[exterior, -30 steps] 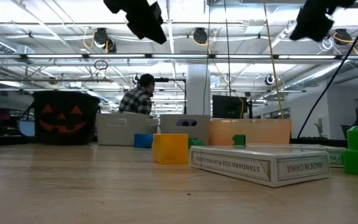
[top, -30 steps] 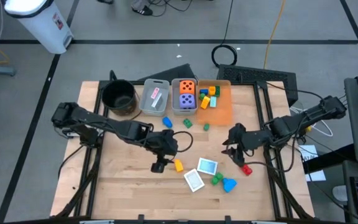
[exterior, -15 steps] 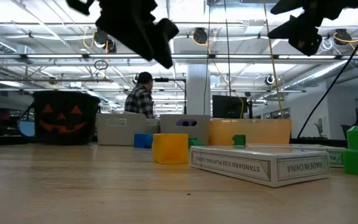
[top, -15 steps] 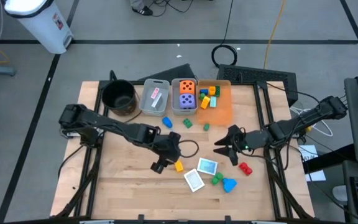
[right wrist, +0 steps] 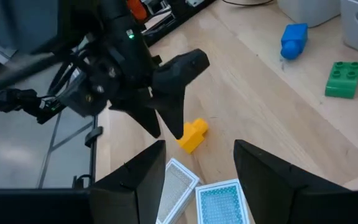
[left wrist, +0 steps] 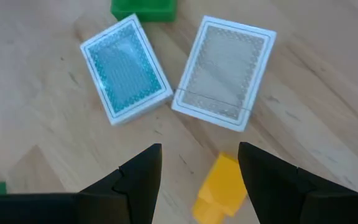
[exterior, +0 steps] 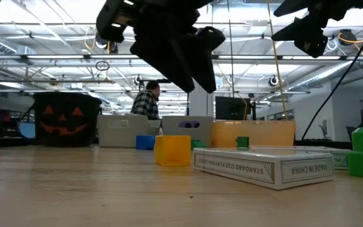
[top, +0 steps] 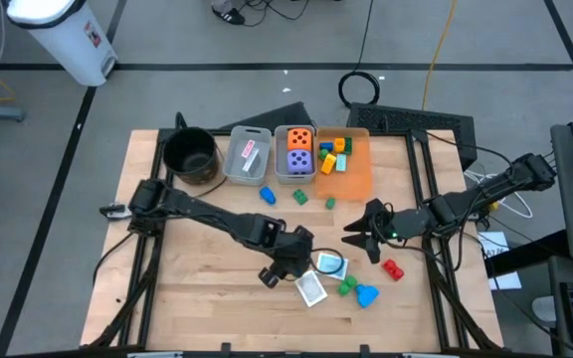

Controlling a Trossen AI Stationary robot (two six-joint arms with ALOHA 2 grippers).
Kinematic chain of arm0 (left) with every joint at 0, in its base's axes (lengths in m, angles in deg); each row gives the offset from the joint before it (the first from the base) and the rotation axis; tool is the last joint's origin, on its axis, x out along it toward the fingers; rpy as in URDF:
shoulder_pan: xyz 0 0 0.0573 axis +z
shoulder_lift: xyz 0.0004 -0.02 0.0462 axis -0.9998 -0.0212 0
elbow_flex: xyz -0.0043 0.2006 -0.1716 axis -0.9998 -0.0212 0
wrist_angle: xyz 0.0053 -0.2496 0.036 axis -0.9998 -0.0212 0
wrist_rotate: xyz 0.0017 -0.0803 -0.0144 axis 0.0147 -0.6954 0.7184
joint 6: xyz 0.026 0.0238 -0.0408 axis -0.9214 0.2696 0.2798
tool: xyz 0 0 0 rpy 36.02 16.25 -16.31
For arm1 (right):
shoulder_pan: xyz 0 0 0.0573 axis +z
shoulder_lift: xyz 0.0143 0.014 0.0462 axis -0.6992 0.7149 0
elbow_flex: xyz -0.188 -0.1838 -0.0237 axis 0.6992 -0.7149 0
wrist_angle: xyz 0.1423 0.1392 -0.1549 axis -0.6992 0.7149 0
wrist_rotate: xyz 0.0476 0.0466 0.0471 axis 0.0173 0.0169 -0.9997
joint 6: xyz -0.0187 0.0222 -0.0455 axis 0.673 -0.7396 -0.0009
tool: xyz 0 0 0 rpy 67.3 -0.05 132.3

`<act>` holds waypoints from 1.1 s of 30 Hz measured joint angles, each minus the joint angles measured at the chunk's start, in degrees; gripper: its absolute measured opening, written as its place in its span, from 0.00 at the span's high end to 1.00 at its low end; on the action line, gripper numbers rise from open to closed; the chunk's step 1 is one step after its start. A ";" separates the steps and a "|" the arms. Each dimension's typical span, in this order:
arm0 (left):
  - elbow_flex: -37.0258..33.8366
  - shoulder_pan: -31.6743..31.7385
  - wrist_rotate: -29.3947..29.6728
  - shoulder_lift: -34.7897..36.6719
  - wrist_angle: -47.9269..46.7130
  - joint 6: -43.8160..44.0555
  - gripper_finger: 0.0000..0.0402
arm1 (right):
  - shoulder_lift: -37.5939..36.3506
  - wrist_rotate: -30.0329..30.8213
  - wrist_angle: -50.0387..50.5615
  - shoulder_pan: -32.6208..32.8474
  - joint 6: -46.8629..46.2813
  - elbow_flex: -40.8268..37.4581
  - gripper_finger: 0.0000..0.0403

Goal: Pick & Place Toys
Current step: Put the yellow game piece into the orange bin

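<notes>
While the right gripper (top: pixel 358 242) hung open and empty farther off, we found our left gripper (left wrist: pixel 199 163), fingers parted and empty, directly above the yellow block (left wrist: pixel 219 190) on the surface, beside the white card (left wrist: pixel 224 72) and teal card (left wrist: pixel 126 68).

Two dark, slender jointed arms are showing black cabling along their links. The left gripper (left wrist: pixel 197 168) and right gripper (right wrist: pixel 197 165) are showing matte black, wedge-shaped fingers.
</notes>
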 joint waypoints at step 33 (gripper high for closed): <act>2.57 -1.40 -2.86 -5.32 -9.52 -15.19 0.45 | 0.02 -0.10 -0.20 1.25 -1.27 0.09 0.55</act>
